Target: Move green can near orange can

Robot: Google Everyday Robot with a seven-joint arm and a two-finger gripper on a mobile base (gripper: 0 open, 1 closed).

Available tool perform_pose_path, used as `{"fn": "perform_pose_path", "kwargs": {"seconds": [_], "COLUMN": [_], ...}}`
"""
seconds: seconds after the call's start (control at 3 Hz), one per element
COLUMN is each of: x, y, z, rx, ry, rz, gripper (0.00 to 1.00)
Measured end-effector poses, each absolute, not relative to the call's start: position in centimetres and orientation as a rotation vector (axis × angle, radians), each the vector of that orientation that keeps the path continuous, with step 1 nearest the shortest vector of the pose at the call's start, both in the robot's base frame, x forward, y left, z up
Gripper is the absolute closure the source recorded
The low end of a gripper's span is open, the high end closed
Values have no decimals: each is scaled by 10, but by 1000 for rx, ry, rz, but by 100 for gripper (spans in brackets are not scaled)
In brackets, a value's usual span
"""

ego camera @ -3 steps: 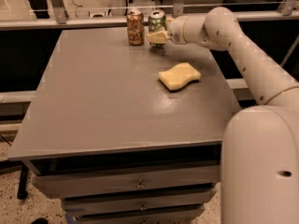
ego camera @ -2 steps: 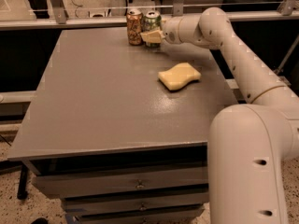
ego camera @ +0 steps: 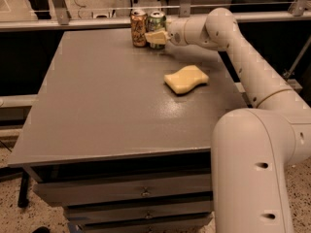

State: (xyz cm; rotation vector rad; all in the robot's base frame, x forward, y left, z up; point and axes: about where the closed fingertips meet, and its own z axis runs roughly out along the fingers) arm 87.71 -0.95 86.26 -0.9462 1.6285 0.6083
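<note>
Green-labelled and upright at the table's [ego camera: 107, 106] far edge, the green can [ego camera: 157, 19] stands just beside the orange can [ego camera: 139, 27], and we judge our gripper [ego camera: 156, 37] opening in front of its lower half.

The gripper [ego camera: 155, 37], at the far edge of the table [ego camera: 97, 106], hides the lower half of the green can [ego camera: 157, 19]. The arm [ego camera: 252, 169] is cut off at the bottom and right.

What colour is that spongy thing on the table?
The sponge is pale yellow, camera view; the gripper is at the green can.
</note>
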Motion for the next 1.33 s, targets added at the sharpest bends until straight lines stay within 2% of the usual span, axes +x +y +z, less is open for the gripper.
{"fn": "perform_pose_path", "kwargs": {"seconds": [0.33,0.67,1.0,1.33], "x": [877,877,859,821], "y": [-9,-9,-16,-46], "z": [865,865,871,900], "rx": [-946,-946,-948,-936], "ry": [1629,1629,1621,1584], "rz": [608,608,629,590], "gripper": [13,0,0,0]}}
